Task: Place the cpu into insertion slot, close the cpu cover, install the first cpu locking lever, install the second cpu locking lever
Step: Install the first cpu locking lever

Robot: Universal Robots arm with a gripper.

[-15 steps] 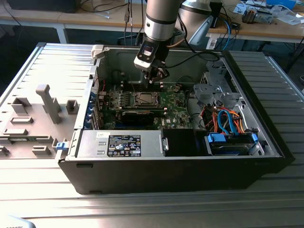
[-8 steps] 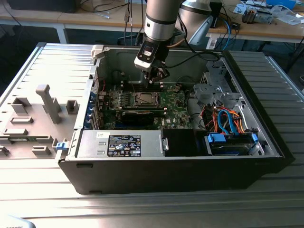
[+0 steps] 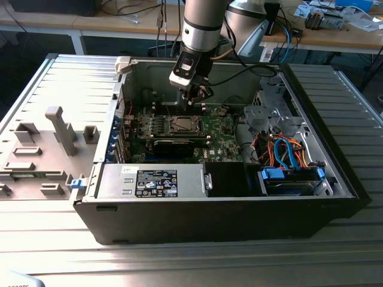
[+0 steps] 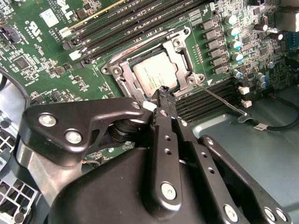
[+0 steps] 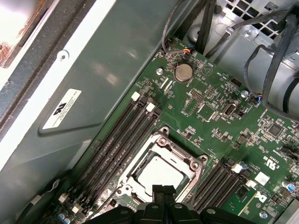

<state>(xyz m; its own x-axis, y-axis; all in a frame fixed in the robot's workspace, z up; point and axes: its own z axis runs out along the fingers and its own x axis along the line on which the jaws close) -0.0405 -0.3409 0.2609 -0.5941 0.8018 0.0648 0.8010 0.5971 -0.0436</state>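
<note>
The cpu (image 4: 156, 77) lies flat in the socket on the green motherboard (image 4: 56, 56), its silver-grey top showing. The cpu cover (image 4: 184, 56), a silvery metal frame, lies down around it. In the first wrist view the cpu (image 5: 159, 173) sits in the cover's (image 5: 180, 150) window. A thin wire locking lever (image 4: 219, 99) reaches out from one socket corner across the memory slots, ending in a hook. My gripper (image 4: 164, 91) is shut with nothing in it, its tips just above the socket's edge. In the exterior view the gripper (image 3: 192, 98) hangs over the socket (image 3: 181, 124).
The open black computer case (image 3: 209, 215) lies on a ribbed metal table. A power supply box (image 3: 155, 181) sits along its near wall, and drive cages with blue and orange cables (image 3: 287, 152) at the exterior view's right. Grey fixtures (image 3: 57, 128) stand at the left. Memory slots (image 5: 126, 128) flank the socket.
</note>
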